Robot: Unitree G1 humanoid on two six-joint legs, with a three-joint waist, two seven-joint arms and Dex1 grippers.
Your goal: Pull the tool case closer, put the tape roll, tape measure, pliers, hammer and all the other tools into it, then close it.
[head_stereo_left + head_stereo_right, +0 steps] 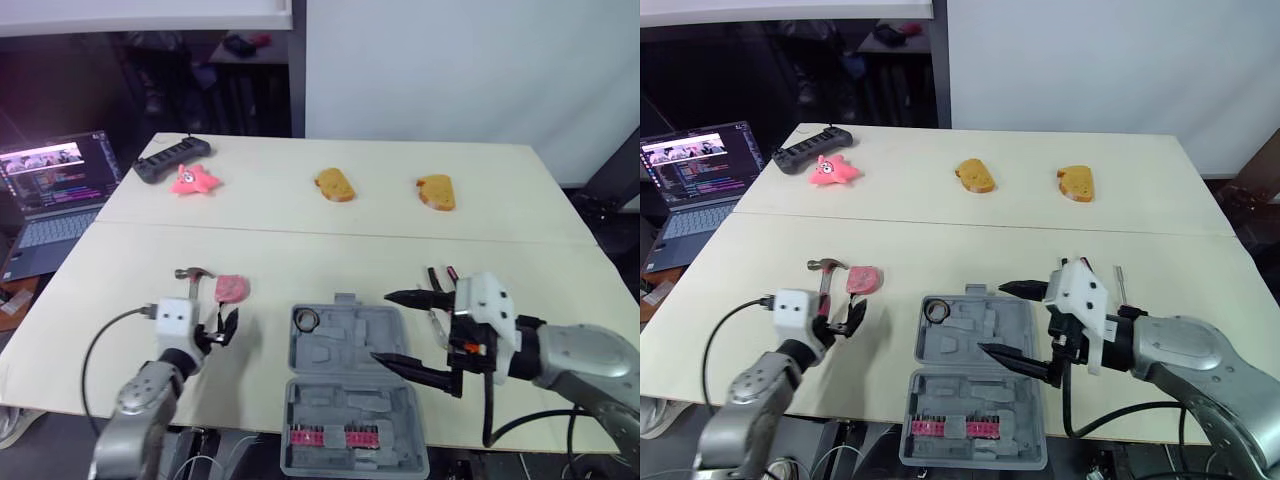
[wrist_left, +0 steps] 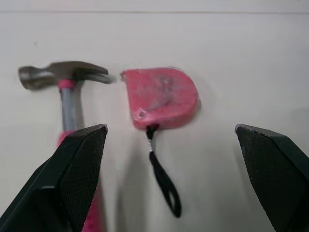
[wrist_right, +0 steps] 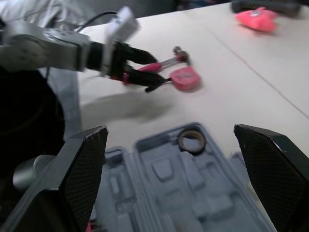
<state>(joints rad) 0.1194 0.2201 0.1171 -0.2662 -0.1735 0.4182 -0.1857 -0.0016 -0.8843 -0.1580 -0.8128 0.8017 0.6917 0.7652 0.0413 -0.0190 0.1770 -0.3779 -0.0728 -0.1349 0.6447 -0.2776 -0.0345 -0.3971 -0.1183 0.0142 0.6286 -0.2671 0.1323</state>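
Note:
The grey tool case [image 1: 345,385] lies open near the table's front edge, with the tape roll [image 1: 306,320] in its far left corner. My right gripper [image 1: 383,327] hovers open over the case's right side with nothing between its fingers. Pliers [image 1: 438,278] with red-and-black handles lie just behind it. To the left of the case are the pink tape measure [image 2: 161,96] and the pink-handled hammer [image 2: 65,84]. My left gripper [image 1: 225,325] is open, a little in front of those two and facing them, touching neither.
At the back of the table are a pink starfish toy [image 1: 193,179], a black power strip [image 1: 172,157] and two bread pieces [image 1: 335,184] [image 1: 437,192]. A laptop [image 1: 50,190] stands off the table's left side. The case lid holds pink bits [image 1: 330,437].

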